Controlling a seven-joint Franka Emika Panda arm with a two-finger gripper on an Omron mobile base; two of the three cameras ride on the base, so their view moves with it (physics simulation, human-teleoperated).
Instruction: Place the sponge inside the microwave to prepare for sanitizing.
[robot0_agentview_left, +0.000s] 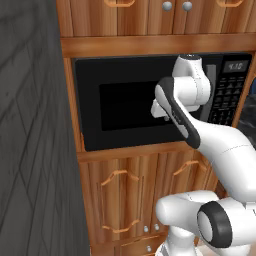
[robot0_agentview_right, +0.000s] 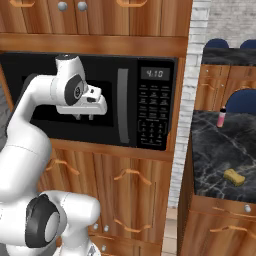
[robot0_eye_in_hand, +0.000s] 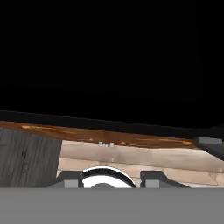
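Jaws of the gripper (robot0_agentview_right: 84, 118) stand open and empty, hanging just in front of the dark window of the microwave (robot0_agentview_right: 125, 62). Its door is shut, with the handle (robot0_agentview_right: 122, 106) off to the gripper's right. Well apart, the yellow sponge (robot0_agentview_right: 234, 176) lies on the dark desk (robot0_agentview_right: 215, 150) to the right, near a pink bottle (robot0_agentview_right: 221, 117). Nothing of the task looks done yet: the door needs opening, then the sponge must be fetched and put inside.

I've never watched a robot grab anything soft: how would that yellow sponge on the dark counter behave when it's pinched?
The sponge looks small and blocky, so probably light and squashy. It lies flat on the counter, so it is unlikely to roll.
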